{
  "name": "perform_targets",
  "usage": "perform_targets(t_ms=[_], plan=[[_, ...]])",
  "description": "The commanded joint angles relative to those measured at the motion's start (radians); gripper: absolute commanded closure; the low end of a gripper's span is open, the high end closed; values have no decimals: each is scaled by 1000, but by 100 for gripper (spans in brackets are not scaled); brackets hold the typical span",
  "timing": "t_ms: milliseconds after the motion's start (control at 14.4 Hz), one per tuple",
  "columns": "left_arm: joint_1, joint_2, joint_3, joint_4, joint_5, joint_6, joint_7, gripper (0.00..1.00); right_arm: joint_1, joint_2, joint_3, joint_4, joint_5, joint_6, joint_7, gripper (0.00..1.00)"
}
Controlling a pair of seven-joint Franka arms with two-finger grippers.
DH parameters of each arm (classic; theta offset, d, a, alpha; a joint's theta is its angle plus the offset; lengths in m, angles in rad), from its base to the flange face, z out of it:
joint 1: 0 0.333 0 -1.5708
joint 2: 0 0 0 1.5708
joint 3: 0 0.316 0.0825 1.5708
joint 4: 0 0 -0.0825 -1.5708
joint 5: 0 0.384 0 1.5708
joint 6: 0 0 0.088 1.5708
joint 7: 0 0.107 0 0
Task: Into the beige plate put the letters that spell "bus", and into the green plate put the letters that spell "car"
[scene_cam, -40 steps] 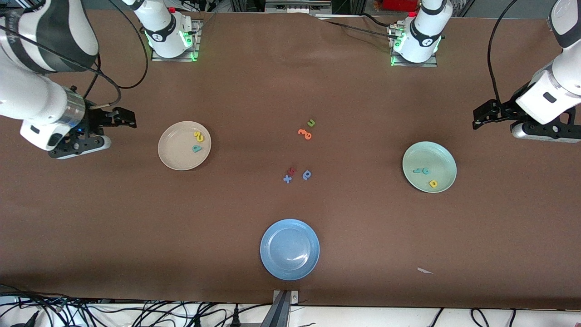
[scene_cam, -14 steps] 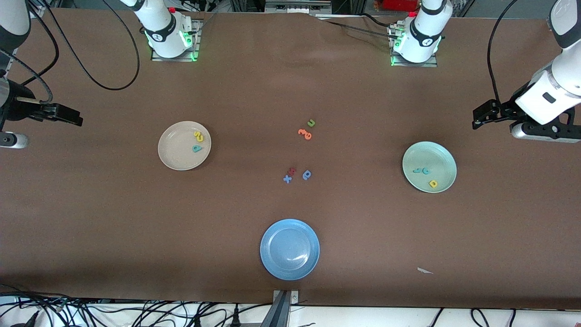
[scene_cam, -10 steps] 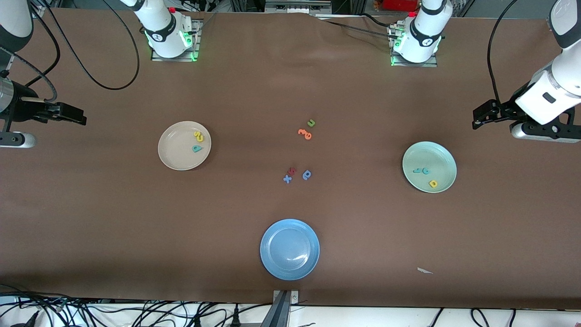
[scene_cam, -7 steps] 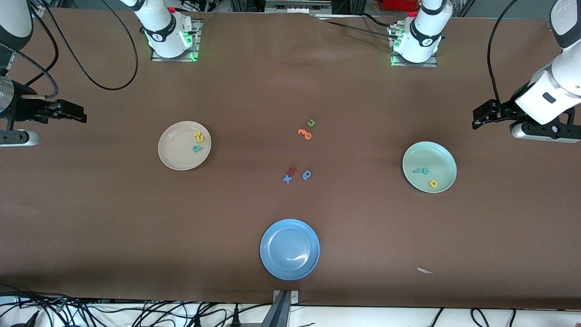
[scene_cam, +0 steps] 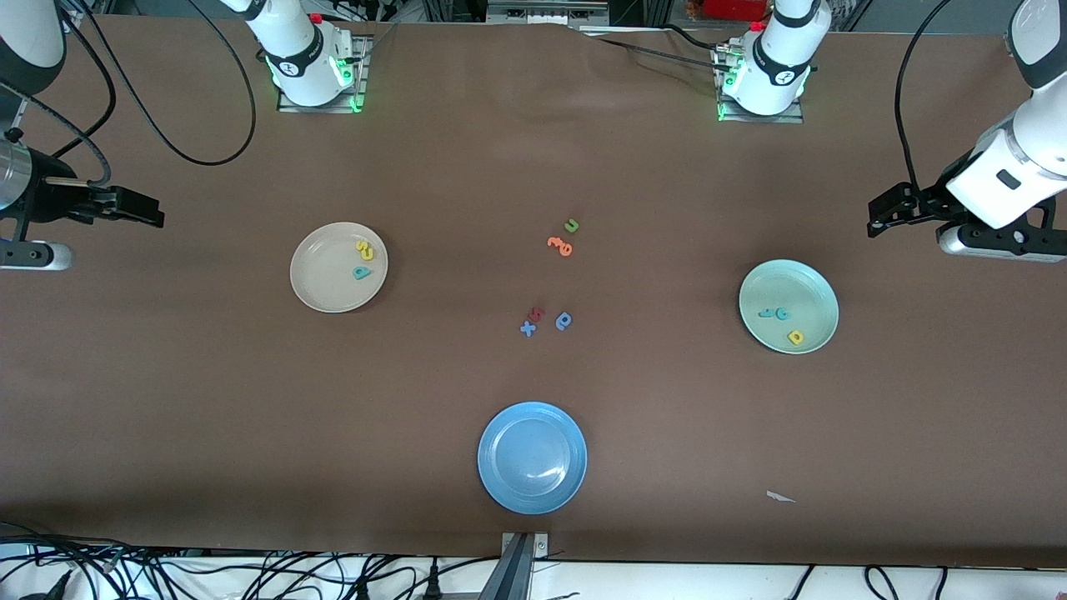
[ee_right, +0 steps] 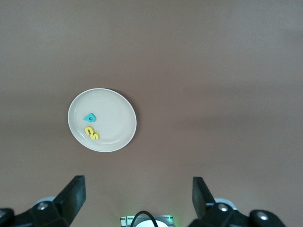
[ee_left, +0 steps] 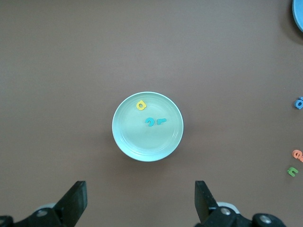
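While both arms hang back at the table's ends, the front view tells the score. The beige plate point(scene_cam: 338, 267) carries yellow letters point(scene_cam: 365, 250) and a teal one point(scene_cam: 362, 272); the green plate point(scene_cam: 788, 306) carries two teal letters point(scene_cam: 775, 313) and a yellow one point(scene_cam: 795, 337). Six stray letters point(scene_cam: 560, 247) lie mid-table, and the blue plate point(scene_cam: 532, 457) has nothing in it. The right gripper point(scene_cam: 125, 207) hovers off the beige plate at its end of the table, the left gripper point(scene_cam: 888, 212) near the green plate, both holding nothing.

Over to the left wrist view: fingers point(ee_left: 75, 201) spread wide, green plate point(ee_left: 147, 126) below with the "a", "c" and "r" — "car" looks done.

Right wrist view now: released fingers point(ee_right: 73, 191), beige plate point(ee_right: 102, 119) showing the teal "b", with the yellow "u" and "s" touching. By my reading, "bus" is in too, and nothing is left to move.
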Motion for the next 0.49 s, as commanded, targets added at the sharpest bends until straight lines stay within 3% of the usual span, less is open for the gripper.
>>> perform_targets(t_ms=[0,416], plan=[[-3,-8,-3,-7,24,-4,-16,0,0,-19,4,-18,16,18,-30,0],[-3,-8,-3,-7,24,-4,-16,0,0,-8,4,-25,10,104,-61,0]])
